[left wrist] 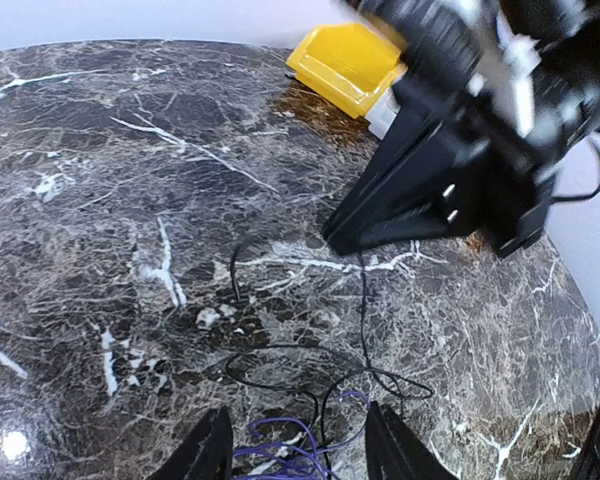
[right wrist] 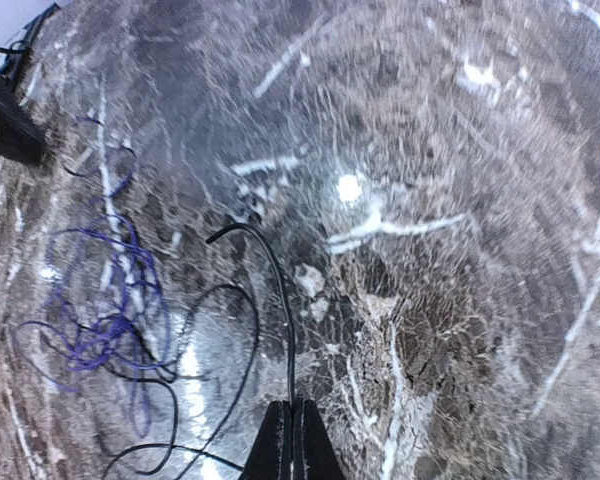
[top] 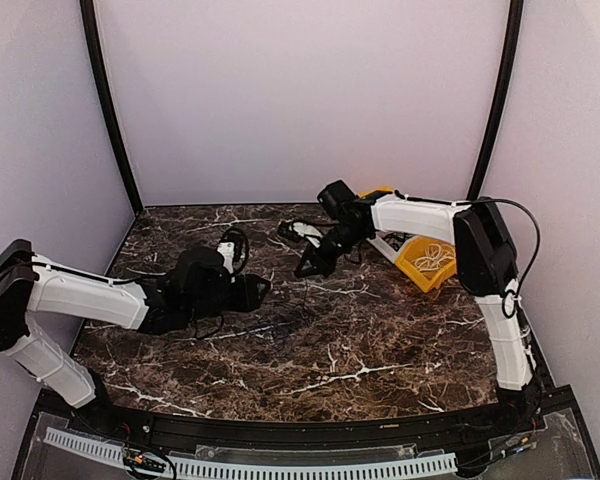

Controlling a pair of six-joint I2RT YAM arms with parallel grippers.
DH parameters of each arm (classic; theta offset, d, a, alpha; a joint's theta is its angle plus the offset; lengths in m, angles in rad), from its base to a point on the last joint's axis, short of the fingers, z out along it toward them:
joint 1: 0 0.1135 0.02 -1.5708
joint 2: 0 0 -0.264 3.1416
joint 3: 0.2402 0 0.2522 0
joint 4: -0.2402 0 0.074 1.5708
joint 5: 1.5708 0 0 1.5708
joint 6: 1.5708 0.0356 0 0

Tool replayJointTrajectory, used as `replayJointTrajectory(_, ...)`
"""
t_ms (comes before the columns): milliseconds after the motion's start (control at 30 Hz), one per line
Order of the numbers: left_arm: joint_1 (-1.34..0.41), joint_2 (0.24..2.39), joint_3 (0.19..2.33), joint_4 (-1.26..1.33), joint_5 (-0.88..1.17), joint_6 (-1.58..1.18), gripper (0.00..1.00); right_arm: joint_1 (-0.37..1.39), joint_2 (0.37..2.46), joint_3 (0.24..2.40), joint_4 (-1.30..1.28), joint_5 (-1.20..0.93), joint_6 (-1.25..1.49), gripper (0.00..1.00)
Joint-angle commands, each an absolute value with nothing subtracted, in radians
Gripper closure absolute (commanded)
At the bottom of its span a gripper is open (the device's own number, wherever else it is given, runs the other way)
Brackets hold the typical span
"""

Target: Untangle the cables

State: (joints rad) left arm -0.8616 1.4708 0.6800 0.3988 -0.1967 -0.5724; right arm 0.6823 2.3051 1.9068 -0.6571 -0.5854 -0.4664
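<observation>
The table (top: 380,360) has a dark brown marble top streaked with white veins, and a black rim runs along its near edge. At the far right a yellow bin (top: 425,262) rests on the top. Near the middle, toward the left, a thin black cable (left wrist: 365,330) lies in loose open loops on the marble, with one end curving away to the far side. Just beside it on the near side a purple cable (left wrist: 295,455) lies in a tangled heap, and the two cross where their loops meet.
</observation>
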Motion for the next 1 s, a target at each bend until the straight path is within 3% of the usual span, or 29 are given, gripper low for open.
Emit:
replayJointTrajectory(0,-0.863,1.539,0.698,0.57,-0.104,-0.444,0.52,0.699,2.099,1.89,-0.647,-0.655,-0.429,1.0)
replayJointTrajectory(267,-0.863,1.667,0.768,0.749,0.029,-0.352,0.52,0.699,1.997,1.851,-0.669,-0.699,-0.381,1.0)
replayJointTrajectory(467,-0.866,1.695,0.724,1.051,0.116,-0.341,0.52,0.701,1.948,1.839,-0.657,-0.701,-0.362,1.0)
replayJointTrajectory(967,-0.868,1.736,0.731,1.116,0.195,-0.411,0.53,0.7,1.954,1.894,-0.646,-0.755,-0.306,1.0)
